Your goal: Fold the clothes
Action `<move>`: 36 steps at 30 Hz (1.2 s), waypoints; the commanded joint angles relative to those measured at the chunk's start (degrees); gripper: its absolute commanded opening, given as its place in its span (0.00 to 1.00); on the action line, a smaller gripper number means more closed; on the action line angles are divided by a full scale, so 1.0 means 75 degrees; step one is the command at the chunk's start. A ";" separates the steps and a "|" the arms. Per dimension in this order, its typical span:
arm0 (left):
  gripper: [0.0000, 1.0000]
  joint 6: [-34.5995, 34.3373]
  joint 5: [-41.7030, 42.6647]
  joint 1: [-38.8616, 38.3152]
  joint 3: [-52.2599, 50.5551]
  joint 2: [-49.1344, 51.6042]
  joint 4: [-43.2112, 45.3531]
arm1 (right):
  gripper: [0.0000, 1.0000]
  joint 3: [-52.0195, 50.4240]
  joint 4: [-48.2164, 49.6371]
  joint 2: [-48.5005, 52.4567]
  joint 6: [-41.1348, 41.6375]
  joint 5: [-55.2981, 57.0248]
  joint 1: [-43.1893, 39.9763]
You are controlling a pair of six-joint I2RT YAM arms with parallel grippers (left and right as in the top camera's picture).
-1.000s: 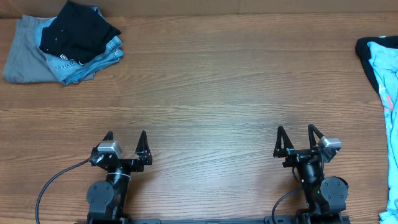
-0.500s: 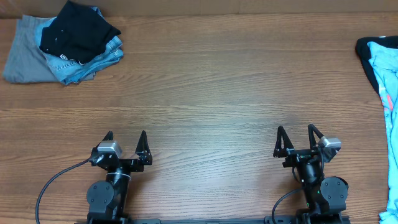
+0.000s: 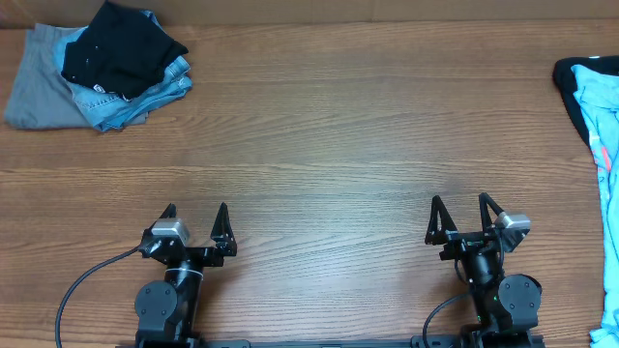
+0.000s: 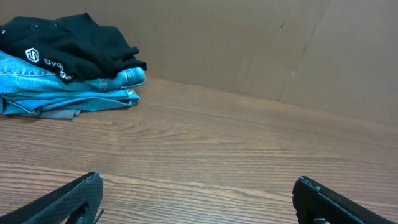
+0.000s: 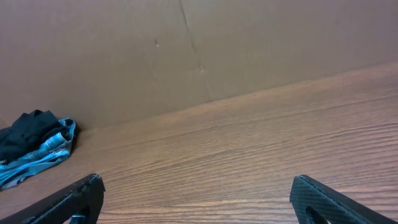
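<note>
Left gripper and right gripper sit at the near edge of the table, jaws spread wide, nothing held. Light blue shirt lies rumpled at the right edge, partly out of frame, well apart from both. Folded stack at back left.

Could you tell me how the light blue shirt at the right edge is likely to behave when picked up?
The light blue shirt lies rumpled, so it will probably hang limp from a pinch. A dark garment lies against it and might drag along.
</note>
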 commanded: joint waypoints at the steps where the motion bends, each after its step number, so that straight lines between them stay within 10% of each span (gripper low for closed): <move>1: 1.00 0.0090 -0.0108 -0.0035 -0.0032 -0.0085 -0.0012 | 1.00 -0.0079 0.0023 -0.0067 -0.0050 0.0073 0.0038; 17: 1.00 0.0090 -0.0111 -0.0035 -0.0032 -0.0085 -0.0012 | 1.00 -0.0079 0.0052 -0.0070 0.0029 0.0064 0.0038; 28: 1.00 0.0090 -0.0108 -0.0035 -0.0032 -0.0085 -0.0012 | 1.00 -0.0079 0.0402 -0.0070 0.5260 -0.2818 0.0038; 36: 1.00 0.0090 -0.0111 -0.0035 -0.0032 -0.0085 -0.0012 | 1.00 -0.0076 0.2366 -0.0067 0.5598 -0.2885 0.0038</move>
